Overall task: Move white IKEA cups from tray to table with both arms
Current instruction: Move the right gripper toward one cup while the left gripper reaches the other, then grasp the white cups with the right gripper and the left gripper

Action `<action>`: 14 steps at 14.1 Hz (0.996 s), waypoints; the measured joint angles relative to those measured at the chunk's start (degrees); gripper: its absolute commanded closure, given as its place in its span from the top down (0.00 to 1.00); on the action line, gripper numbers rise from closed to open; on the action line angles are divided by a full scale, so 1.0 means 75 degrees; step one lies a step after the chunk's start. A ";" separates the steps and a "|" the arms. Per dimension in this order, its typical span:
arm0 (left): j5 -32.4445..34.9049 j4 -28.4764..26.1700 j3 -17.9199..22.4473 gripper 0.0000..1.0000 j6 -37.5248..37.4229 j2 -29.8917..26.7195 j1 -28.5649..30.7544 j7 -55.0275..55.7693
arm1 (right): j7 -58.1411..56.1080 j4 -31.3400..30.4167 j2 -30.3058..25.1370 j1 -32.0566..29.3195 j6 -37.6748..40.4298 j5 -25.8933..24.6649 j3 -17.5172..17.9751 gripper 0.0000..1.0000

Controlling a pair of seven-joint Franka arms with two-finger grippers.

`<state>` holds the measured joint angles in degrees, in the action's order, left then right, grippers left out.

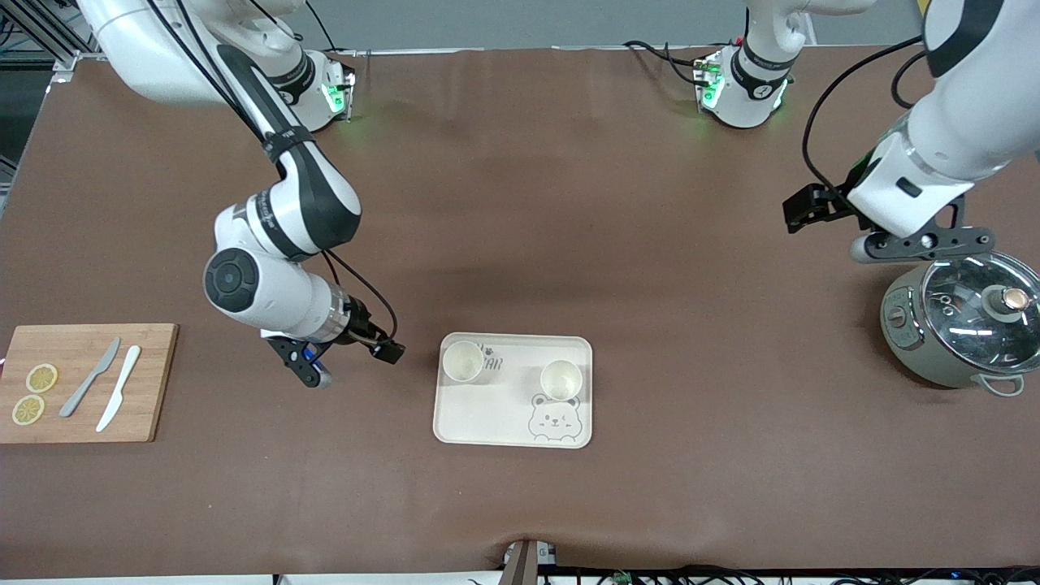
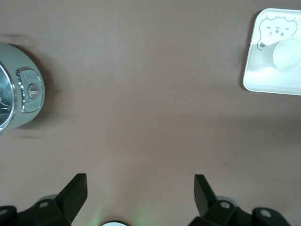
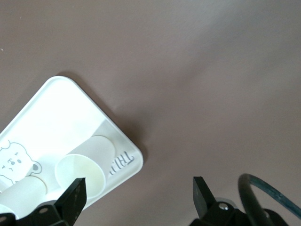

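Two white IKEA cups stand upright on the cream bear-print tray (image 1: 487, 422). One cup (image 1: 464, 361) is at the tray's corner toward the right arm's end. The other cup (image 1: 561, 379) stands just above the bear print. My right gripper (image 1: 307, 372) is open and empty, over bare table beside the tray. In the right wrist view the gripper (image 3: 138, 197) has the nearer cup (image 3: 87, 165) close to one fingertip, with the second cup (image 3: 23, 193) and the tray (image 3: 61, 113) alongside. My left gripper (image 1: 922, 246) is open and empty, over bare table (image 2: 140, 193) beside the cooker.
A grey-green cooker with a glass lid (image 1: 967, 325) stands at the left arm's end and also shows in the left wrist view (image 2: 19, 89). A wooden cutting board (image 1: 85, 382) with two lemon slices and two knives lies at the right arm's end.
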<state>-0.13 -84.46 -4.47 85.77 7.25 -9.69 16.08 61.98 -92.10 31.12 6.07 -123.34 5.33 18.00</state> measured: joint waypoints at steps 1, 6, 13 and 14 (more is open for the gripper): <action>-0.0054 -0.0041 0.0003 1.00 0.0153 0.0058 0.0016 0.0000 | 0.0097 0.0003 0.0113 0.0048 -0.0173 -0.0006 0.0022 1.00; -0.0438 -0.0572 -0.0011 1.00 0.1807 0.0563 -0.0336 0.0343 | 0.0670 0.0007 0.0680 0.0356 -0.1225 -0.0176 0.0139 0.95; -0.0439 -0.0437 -0.0045 0.99 0.3306 0.1910 -0.1623 0.2035 | 0.1103 0.0019 0.1311 0.0552 -0.2059 -0.0480 0.0370 0.12; -0.0439 -0.0322 -0.0044 0.95 0.3413 0.2131 -0.1715 0.2211 | 0.1139 0.0026 0.1355 0.0552 -0.2141 -0.0480 0.0396 0.00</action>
<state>-3.43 -86.88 -4.80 111.37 23.24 -22.56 32.66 70.52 -91.90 41.28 10.21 -139.39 1.73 20.97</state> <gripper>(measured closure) 0.000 0.392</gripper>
